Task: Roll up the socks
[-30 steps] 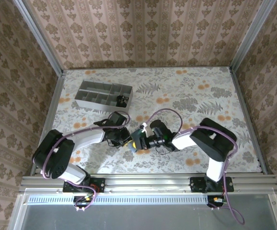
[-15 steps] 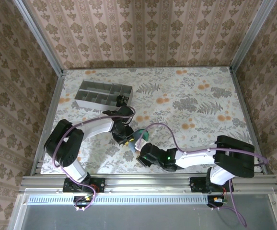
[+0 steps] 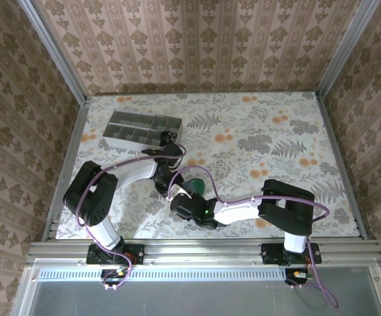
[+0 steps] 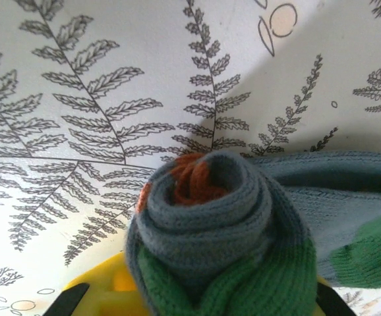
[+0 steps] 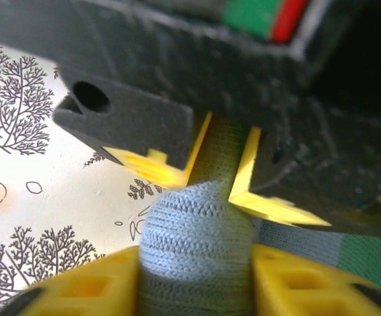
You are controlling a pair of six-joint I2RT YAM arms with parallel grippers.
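The teal-grey sock [image 4: 210, 217] is wound into a roll with its orange cuff at the centre and the green toe [image 4: 368, 253] trailing to the right. My left gripper [image 4: 210, 299] is shut on the roll's lower part, yellow fingers [image 4: 98, 289] on either side. In the right wrist view my right gripper [image 5: 197, 283] is closing on the same sock [image 5: 194, 230], and the left gripper's yellow fingers [image 5: 154, 168] pinch it just beyond. From above, both grippers, left [image 3: 169, 185] and right [image 3: 182, 199], meet at the sock [image 3: 196, 186] near the table's front middle.
A grey compartment tray [image 3: 121, 128] stands at the back left, with a dark bundle [image 3: 168, 137] in its right end. The flowered tabletop [image 3: 269, 138] stretches open to the right and back. Patterned walls enclose three sides.
The right arm has swung low along the front edge and its gripper has come in from the front and is closing on the sock roll. The left gripper has stayed on the roll.
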